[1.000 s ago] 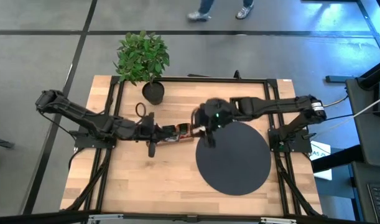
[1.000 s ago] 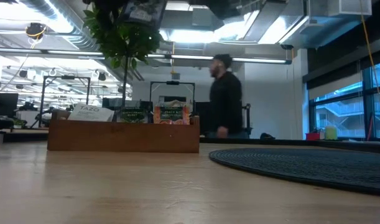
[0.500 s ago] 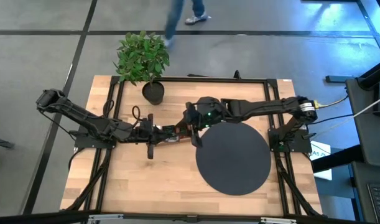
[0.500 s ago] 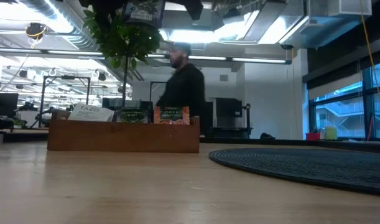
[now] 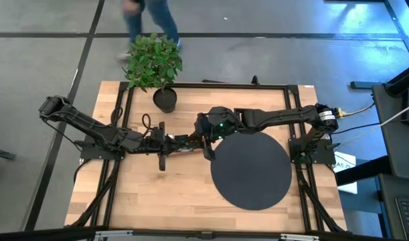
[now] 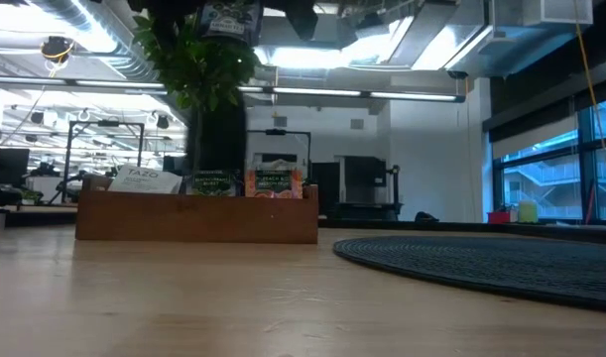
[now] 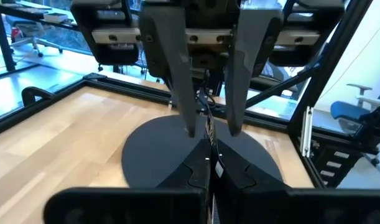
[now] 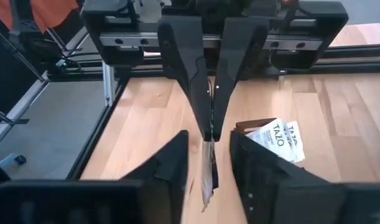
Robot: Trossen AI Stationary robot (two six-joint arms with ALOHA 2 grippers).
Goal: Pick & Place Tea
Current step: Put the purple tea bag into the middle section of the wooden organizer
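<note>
My left gripper [image 5: 188, 142] reaches in from the table's left and is shut on a tea sachet [image 8: 208, 177], which shows edge-on as a thin strip. My right gripper [image 8: 208, 155] faces it from the right, open. Its fingers stand on either side of the sachet [image 7: 209, 134] without touching it. More tea sachets, white [image 6: 144, 180], green and orange [image 6: 273, 183], stand upright in the brown wooden tray [image 6: 198, 223]. In the right wrist view, white sachets [image 8: 278, 140] lie in the tray just below the grippers. My left gripper pinches one end of the sachet [image 8: 209, 138] between its two fingertips. The fingers come nearly level from the table's left. The sachet sticks out past the fingertips, on edge and lifted clear of the table and tray, into the gap between my right gripper's fingers.
A large black round mat [image 5: 251, 171] lies on the right half of the table. A potted plant [image 5: 154, 63] stands at the far edge, left of centre. A black frame [image 5: 117, 120] runs around the table. A person [image 5: 150, 17] walks past beyond the far edge.
My right gripper has moved toward the table's left, up to my left gripper. The left gripper has kept its place with the sachet. A person in the room behind has walked from right to left.
</note>
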